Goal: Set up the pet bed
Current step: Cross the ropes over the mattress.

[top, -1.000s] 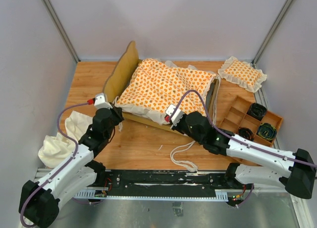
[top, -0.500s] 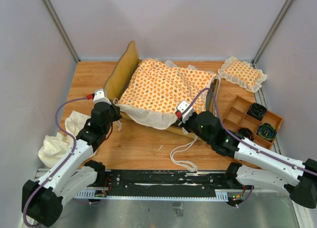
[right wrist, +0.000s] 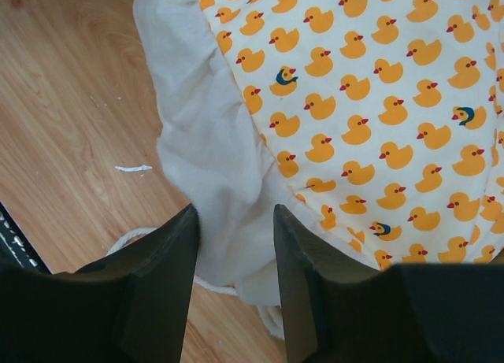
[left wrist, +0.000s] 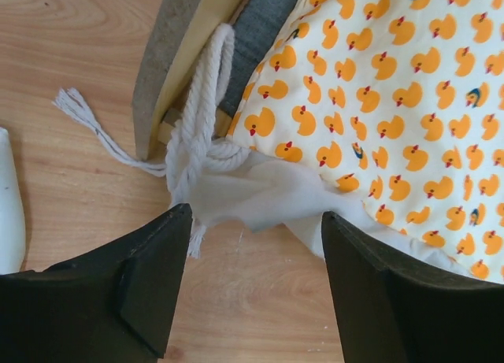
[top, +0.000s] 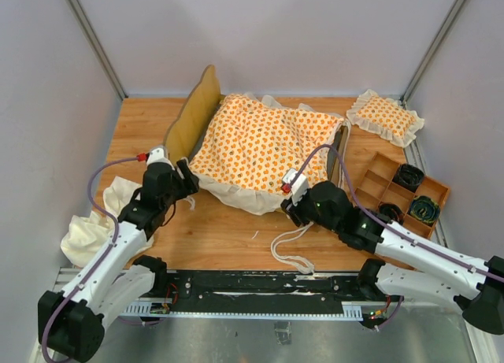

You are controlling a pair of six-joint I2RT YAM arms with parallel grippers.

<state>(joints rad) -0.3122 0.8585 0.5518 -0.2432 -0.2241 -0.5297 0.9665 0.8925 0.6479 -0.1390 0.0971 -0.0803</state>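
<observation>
Your pet bed frame (top: 193, 115) sits at the far middle of the desk (top: 228, 229), its scalloped headboard standing on the left side. The duck-print cushion (top: 264, 146) lies across the frame, filling it, and its near ruffle (right wrist: 213, 142) spills over the near edge onto the desk.

Your left end effector (left wrist: 256, 221) is at the near left corner of the frame. Its fingers stand well apart and grip nothing; a fold of ruffle and the knotted tie string (left wrist: 201, 111) lie just beyond the tips, the string running up along the wooden frame edge.

Your right end effector (right wrist: 236, 213) is at the near right part of the cushion. Its fingers are apart too, with the cream ruffle lying loose in the gap between them, not pinched.

A second string (top: 291, 249) loops on the desk, near the right arm. The small pillow (top: 386, 116) rests at the far right, just beyond the wooden tray (top: 380, 168), which holds dark coiled items (top: 408, 176). A plain cream cloth (top: 90, 233) is bunched at the near left edge.
</observation>
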